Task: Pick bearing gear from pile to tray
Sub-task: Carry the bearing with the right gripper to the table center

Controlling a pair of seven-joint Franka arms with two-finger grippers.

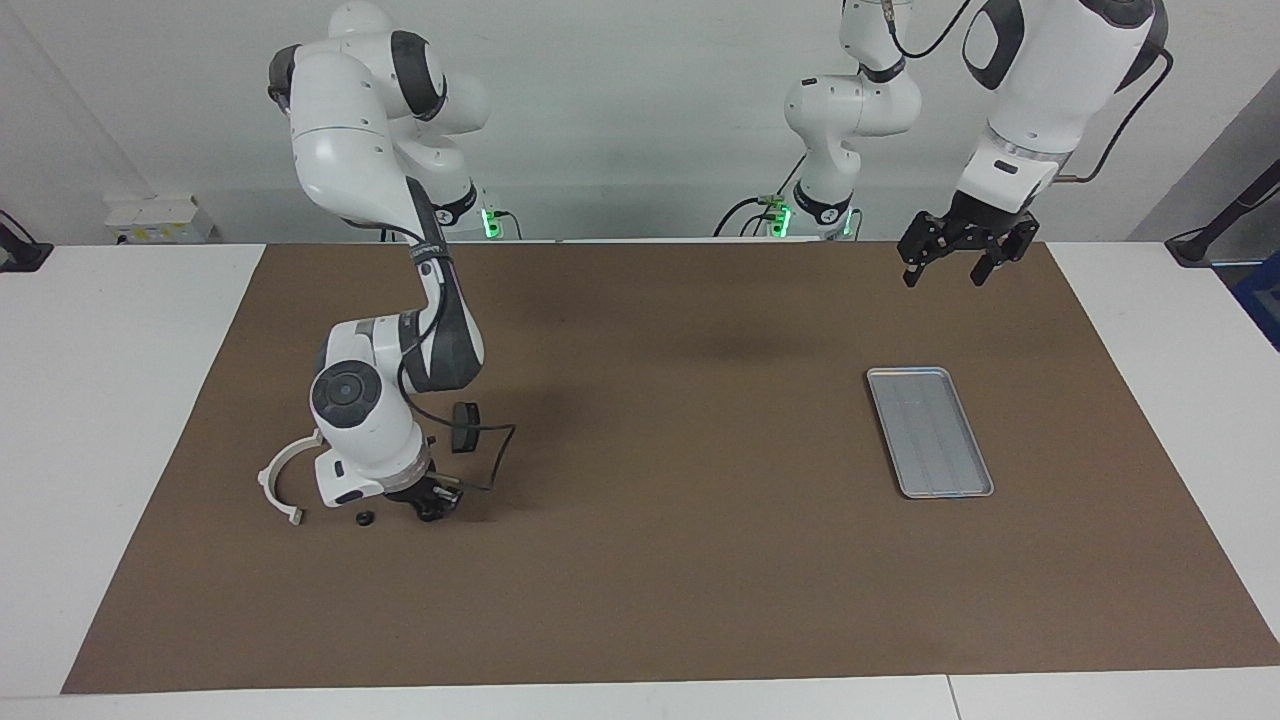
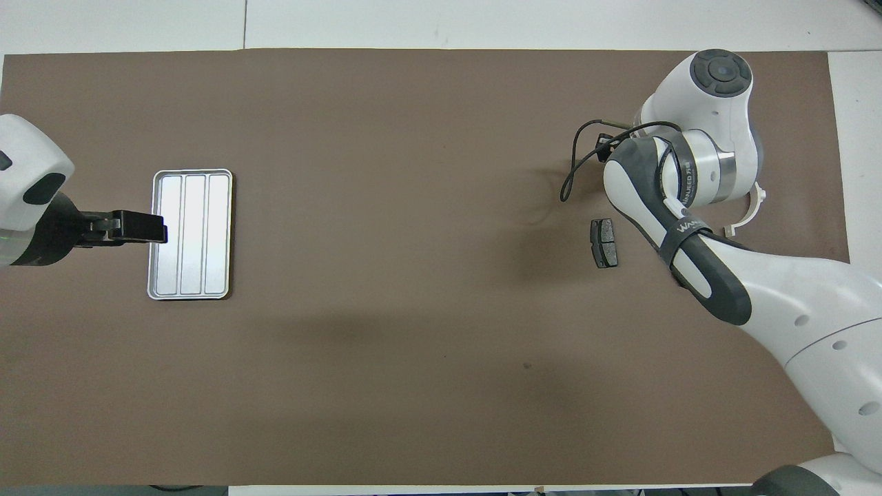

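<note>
The pile lies at the right arm's end of the brown mat: a white semicircular bracket, a dark grey plate and a tiny black ring. My right gripper is down on the mat beside that ring, shut on a small black round part, the bearing gear; in the overhead view the arm hides it. The silver tray sits at the left arm's end with nothing in it. My left gripper waits open in the air by the tray's edge.
A black cable loops from the right wrist over the mat beside the pile. White tabletop borders the mat at both ends.
</note>
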